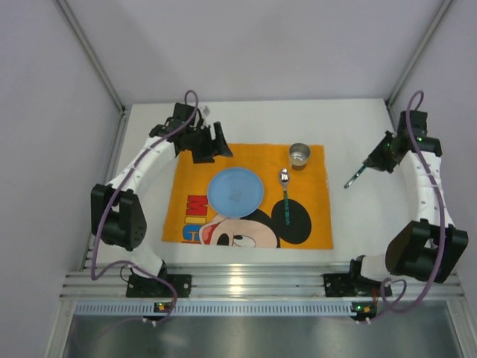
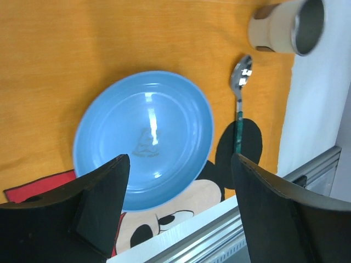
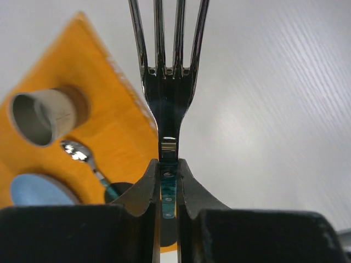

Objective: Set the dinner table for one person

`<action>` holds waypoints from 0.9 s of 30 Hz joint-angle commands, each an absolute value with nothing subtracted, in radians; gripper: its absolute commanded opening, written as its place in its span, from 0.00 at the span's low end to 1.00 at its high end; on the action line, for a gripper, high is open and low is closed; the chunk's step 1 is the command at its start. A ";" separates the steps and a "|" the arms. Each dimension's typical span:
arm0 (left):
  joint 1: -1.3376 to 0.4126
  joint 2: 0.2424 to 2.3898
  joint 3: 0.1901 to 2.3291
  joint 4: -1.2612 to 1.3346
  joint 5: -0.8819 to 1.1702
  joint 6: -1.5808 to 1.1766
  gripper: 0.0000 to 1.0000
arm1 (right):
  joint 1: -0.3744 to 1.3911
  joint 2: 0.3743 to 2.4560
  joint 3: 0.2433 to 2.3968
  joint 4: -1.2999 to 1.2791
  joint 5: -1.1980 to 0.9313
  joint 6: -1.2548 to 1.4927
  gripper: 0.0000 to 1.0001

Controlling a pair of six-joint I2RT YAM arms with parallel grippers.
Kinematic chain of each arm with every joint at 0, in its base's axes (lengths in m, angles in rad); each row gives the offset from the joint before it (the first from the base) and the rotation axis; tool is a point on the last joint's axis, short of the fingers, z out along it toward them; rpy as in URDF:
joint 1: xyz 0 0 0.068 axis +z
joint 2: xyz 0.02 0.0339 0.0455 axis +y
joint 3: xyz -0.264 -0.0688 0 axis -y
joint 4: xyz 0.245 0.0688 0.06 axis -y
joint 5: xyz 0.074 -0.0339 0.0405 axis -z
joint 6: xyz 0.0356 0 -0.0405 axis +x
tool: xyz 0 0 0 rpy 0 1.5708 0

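Note:
The white dinner table (image 1: 358,216) carries an orange cartoon-mouse placemat (image 1: 190,171). On the mat lie a blue plate (image 1: 235,192), a spoon (image 1: 285,194) with a green handle to its right, and a metal cup (image 1: 299,155) at the far right corner. My right gripper (image 1: 369,165) is shut on the green handle of a fork (image 3: 169,82), holding it above the bare table right of the mat, tines pointing away. My left gripper (image 1: 216,145) is open and empty above the mat's far left part, behind the plate (image 2: 143,137).
A metal rail (image 1: 246,283) runs along the table's near edge. Grey walls and frame posts (image 1: 93,60) enclose the sides and back. The spoon (image 2: 240,87) and cup (image 2: 285,24) show in the left wrist view too.

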State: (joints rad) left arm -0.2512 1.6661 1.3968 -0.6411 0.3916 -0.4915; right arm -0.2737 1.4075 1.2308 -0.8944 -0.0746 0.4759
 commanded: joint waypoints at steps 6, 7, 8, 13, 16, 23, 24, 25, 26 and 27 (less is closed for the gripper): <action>-0.660 1.779 1.845 -0.730 0.211 -0.372 0.92 | -0.111 1.284 1.381 -0.962 -0.216 0.578 0.00; -0.705 1.816 1.889 -0.771 0.168 -0.355 0.98 | -0.109 1.278 1.375 -0.959 -0.228 0.580 0.00; -0.750 1.833 1.966 -0.790 0.117 -0.335 0.98 | -0.107 1.270 1.368 -0.959 -0.242 0.583 0.00; -1.004 1.862 2.014 -0.801 -0.273 -0.259 0.98 | -0.097 1.223 1.344 -0.957 -0.330 0.607 0.00; -1.107 1.849 1.990 -0.779 -0.354 -0.230 0.99 | -0.095 1.212 1.353 -0.965 -0.373 0.626 0.00; -1.304 1.896 1.985 -0.748 -0.538 -0.173 0.98 | -0.078 1.201 1.385 -1.029 -0.451 0.641 0.00; -1.327 1.920 1.993 -0.756 -0.549 -0.173 0.98 | -0.077 1.187 1.382 -1.046 -0.468 0.640 0.00; -1.338 1.931 2.000 -0.758 -0.561 -0.172 0.97 | -0.078 1.181 1.381 -1.054 -0.478 0.640 0.00; -1.347 1.942 2.012 -0.759 -0.583 -0.170 0.96 | -0.078 1.175 1.378 -1.060 -0.488 0.637 0.00; -1.359 1.957 2.017 -0.761 -0.591 -0.167 0.95 | -0.077 1.164 1.374 -1.074 -0.503 0.637 0.00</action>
State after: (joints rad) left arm -1.3388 1.9221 1.9717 -0.7628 -0.4774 -0.1978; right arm -0.0879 1.2232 1.3373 -1.0340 -0.4324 0.6262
